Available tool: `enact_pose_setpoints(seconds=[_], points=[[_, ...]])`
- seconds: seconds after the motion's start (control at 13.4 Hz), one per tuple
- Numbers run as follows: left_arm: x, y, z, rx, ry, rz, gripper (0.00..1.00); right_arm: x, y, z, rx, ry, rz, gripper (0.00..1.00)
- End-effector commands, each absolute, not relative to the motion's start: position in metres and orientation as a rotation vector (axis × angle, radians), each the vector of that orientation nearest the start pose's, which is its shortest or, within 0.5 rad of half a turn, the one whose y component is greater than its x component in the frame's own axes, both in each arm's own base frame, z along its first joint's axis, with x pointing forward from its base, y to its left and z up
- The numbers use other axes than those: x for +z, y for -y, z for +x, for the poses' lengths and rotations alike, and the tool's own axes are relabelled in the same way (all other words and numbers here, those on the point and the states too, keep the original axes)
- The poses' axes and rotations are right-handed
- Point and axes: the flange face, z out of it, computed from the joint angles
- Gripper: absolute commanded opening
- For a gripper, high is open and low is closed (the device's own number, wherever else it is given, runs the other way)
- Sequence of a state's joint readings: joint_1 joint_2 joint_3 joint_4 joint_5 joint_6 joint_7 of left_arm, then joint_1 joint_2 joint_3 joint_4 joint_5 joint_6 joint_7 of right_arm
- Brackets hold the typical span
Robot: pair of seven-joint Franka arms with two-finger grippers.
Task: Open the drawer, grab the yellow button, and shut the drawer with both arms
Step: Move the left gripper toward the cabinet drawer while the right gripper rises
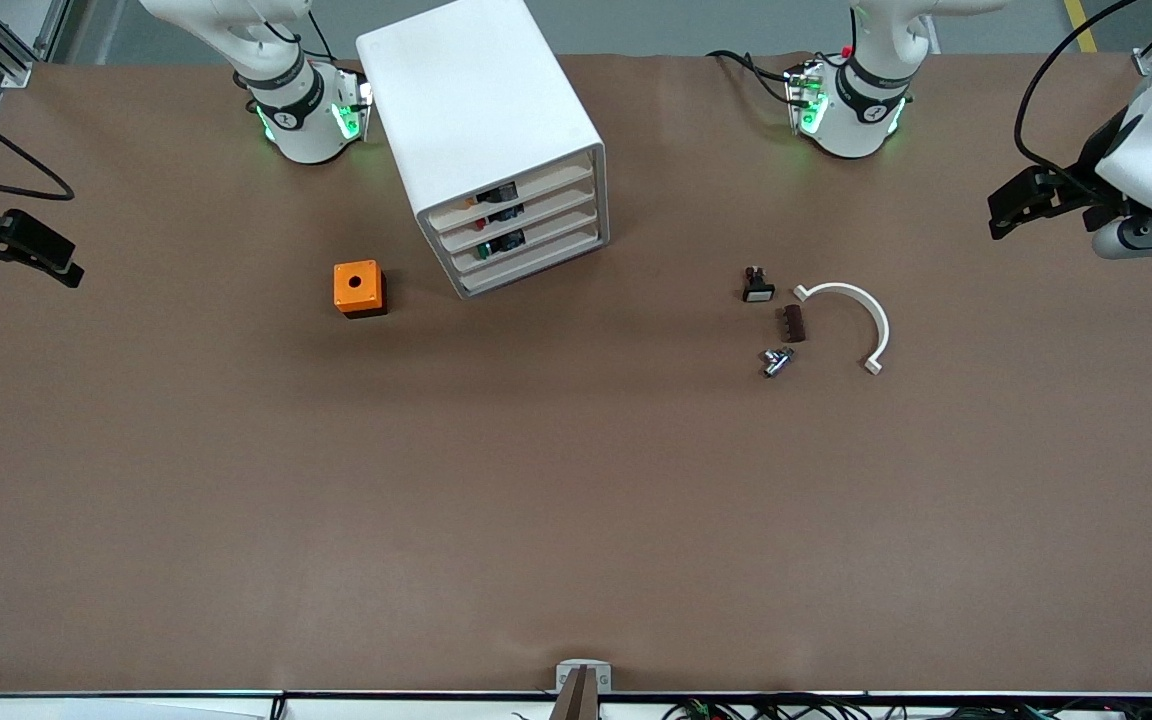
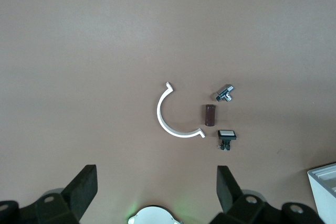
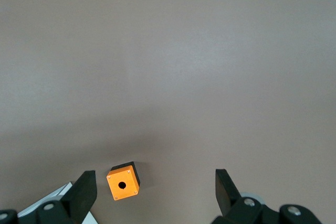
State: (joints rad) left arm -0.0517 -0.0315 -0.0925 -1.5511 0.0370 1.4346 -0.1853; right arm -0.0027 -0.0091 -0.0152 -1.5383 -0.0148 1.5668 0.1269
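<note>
The top drawer [image 1: 526,193] slides lightly and is best hooked at its cream front lip; both grippers, left [image 1: 1021,205] and right [image 1: 26,255], are held spread at opposite bench ends

Lighting evenly and softly from overhead, throwing only a short, faint shadow beside the orange box [image 1: 359,288] and under the cabinet [image 1: 481,130] on the brown table [image 1: 576,500]. Glowing green at both arm bases, with a pale sheen spreading across the table's upper part in the right wrist view and no hard glare anywhere. Rendering the small parts crisply in the front and left wrist views, while blurring slightly the dark fingers [image 2: 84,190] of the left gripper [image 2: 157,192] and those of the right gripper [image 3: 155,195] at the frame edges.
</note>
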Motion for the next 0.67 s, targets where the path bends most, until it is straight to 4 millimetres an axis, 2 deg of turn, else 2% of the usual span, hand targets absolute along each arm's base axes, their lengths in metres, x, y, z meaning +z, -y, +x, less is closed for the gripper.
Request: enact_pose_setpoints(seconds=[0.0, 0.3, 0.52, 0.6], points=[[0.643, 0.069, 0.528, 0.137, 0.049, -3.089, 1.00, 0.648, 0.011, 0.548, -0.077, -0.212, -3.158, 1.00], [0.627, 0.070, 0.547, 0.169, 0.053, -3.084, 1.00, 0.648, 0.011, 0.548, -0.077, -0.212, -3.158, 1.00], [0.594, 0.076, 0.568, 0.245, 0.053, -3.079, 1.00, 0.648, 0.010, 0.549, -0.080, -0.210, -3.158, 1.00], [0.576, 0.082, 0.575, 0.289, 0.049, -3.074, 1.00, 0.648, 0.008, 0.549, -0.082, -0.205, -3.158, 1.00]])
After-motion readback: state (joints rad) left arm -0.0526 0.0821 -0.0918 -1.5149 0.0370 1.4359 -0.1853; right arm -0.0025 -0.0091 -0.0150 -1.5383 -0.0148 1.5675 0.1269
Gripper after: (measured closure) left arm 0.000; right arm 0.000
